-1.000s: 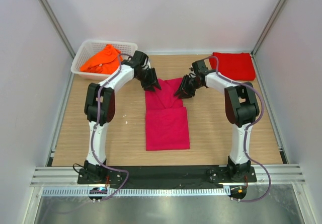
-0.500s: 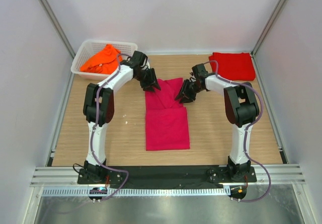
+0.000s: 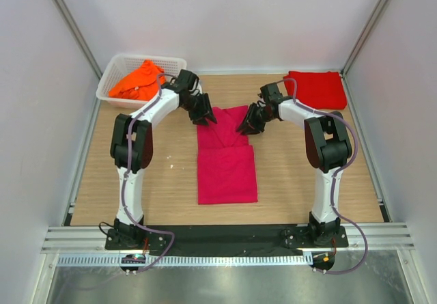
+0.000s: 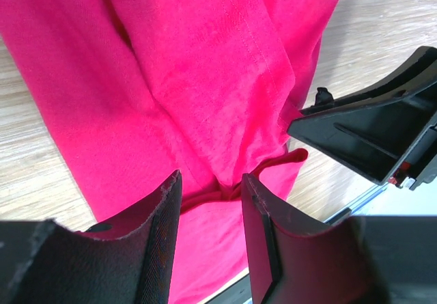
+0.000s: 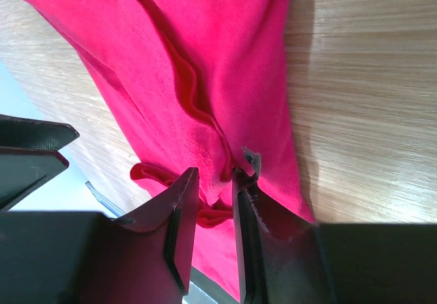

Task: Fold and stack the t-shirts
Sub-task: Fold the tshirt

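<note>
Seen from above, the white plastic lattice basket [image 3: 113, 72] sits at ten o'clock on the pale wooden worktop [image 3: 164, 174], with the bright orange cloth t-shirt [image 3: 136, 80] crumpled inside. The magenta-pink cloth t-shirt [image 3: 227, 171] lies in the middle, its near half flat and its far half rumpled. The red cloth t-shirt [image 3: 316, 89] rests folded at two o'clock.

The risk lies at the pink shirt's far edge. The left pincer [image 4: 208, 184] stands about half open, above the pink shirt but not pinching it. If it lifts without closing, it comes away empty and the shirt gets dragged askew from one side. The right pincer [image 5: 215, 181] has its jaws nearly together about a raised ridge of cloth beside a small label; whether they truly bite I cannot tell from the wrist view. A thin nip could slip, or catch two layers and spoil the fold.

Both arms reach well forward with elbows out — wrists bent inward and down — so the pincers sit at eleven and one o'clock of the pink shirt.
</note>
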